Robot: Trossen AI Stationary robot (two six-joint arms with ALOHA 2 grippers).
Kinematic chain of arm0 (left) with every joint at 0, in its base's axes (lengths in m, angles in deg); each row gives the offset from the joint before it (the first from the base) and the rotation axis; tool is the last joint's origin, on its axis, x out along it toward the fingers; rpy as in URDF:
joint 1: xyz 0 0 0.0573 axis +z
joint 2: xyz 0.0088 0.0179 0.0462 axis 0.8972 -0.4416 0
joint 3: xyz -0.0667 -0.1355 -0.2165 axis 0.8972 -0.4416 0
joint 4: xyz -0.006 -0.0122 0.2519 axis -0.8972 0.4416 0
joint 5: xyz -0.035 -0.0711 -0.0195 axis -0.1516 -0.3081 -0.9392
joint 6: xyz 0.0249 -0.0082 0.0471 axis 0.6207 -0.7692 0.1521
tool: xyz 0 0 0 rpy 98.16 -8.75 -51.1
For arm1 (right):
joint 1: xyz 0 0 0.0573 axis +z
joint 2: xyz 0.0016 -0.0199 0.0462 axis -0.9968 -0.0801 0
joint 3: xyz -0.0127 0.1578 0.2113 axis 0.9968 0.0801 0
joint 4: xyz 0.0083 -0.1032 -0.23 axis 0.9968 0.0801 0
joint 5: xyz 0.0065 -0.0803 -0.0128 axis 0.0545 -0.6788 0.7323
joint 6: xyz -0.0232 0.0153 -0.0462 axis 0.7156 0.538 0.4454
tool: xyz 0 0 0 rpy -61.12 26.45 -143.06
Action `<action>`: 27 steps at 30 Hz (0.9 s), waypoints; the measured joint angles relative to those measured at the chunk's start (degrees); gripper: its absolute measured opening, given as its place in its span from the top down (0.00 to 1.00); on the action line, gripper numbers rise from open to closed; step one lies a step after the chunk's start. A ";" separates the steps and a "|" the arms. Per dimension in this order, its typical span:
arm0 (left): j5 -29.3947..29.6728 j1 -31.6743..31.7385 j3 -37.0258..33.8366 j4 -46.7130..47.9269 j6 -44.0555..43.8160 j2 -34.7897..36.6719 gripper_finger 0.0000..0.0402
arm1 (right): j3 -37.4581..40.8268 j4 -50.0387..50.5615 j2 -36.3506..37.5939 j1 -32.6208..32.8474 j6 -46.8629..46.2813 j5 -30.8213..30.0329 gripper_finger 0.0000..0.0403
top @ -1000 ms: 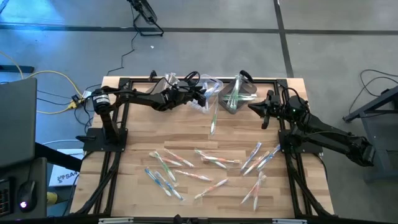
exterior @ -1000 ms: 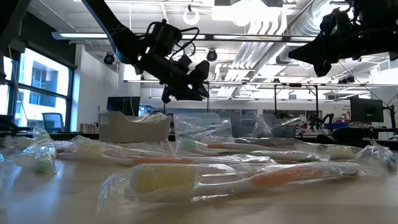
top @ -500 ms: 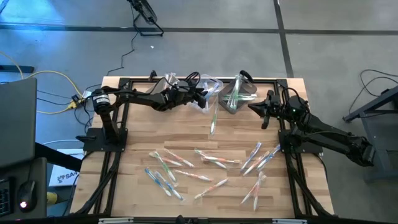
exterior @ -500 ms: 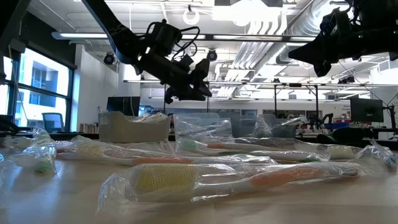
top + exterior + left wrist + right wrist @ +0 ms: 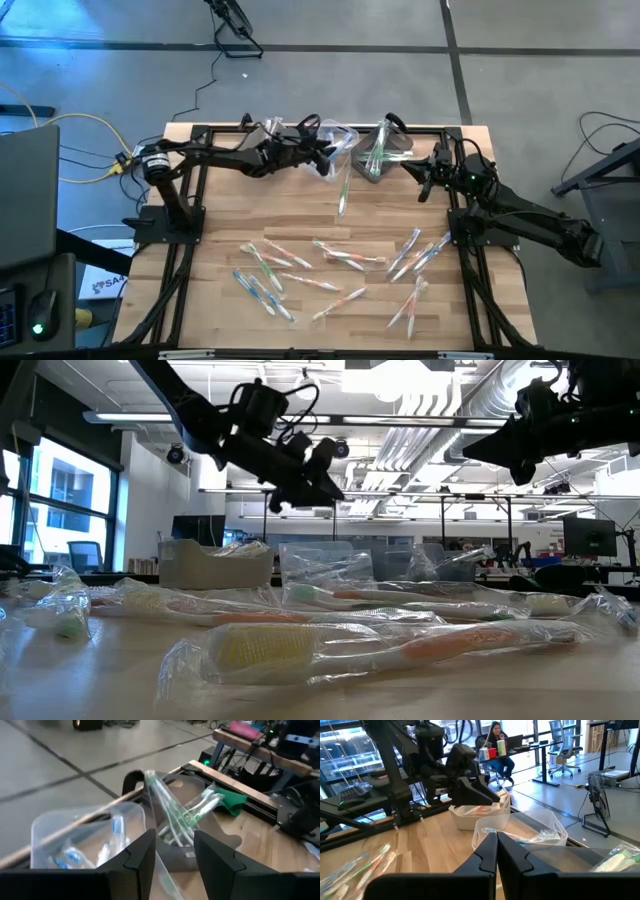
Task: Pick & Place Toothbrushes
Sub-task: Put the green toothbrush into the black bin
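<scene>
The left gripper [image 5: 322, 152] hangs with jaws apart and empty just above the middle bin [image 5: 341, 141], so it should clear the rim before dropping toward the toothbrushes [image 5: 330, 270] well below, while the right gripper [image 5: 424, 178] waits closed.

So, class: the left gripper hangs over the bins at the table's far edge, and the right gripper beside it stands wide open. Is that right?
Not quite. The left gripper does hang over the bins at the far edge, but the right gripper is shut: the right wrist view shows its two fingers pressed together.
</scene>
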 joint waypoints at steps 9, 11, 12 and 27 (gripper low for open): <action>-2.59 0.01 0.00 7.61 5.10 7.72 0.67 | 0.00 0.04 0.00 0.01 -0.20 0.00 1.00; -1.48 -0.02 -0.01 11.64 6.91 9.63 0.67 | 0.00 0.04 0.00 0.02 -0.20 -0.19 1.00; -0.85 0.00 -0.36 12.95 7.55 10.56 0.67 | 0.00 0.04 0.00 0.01 -0.19 -0.77 1.00; 6.50 0.07 -17.13 8.40 10.65 23.33 0.67 | 0.00 0.08 0.00 0.00 -0.01 -7.94 1.00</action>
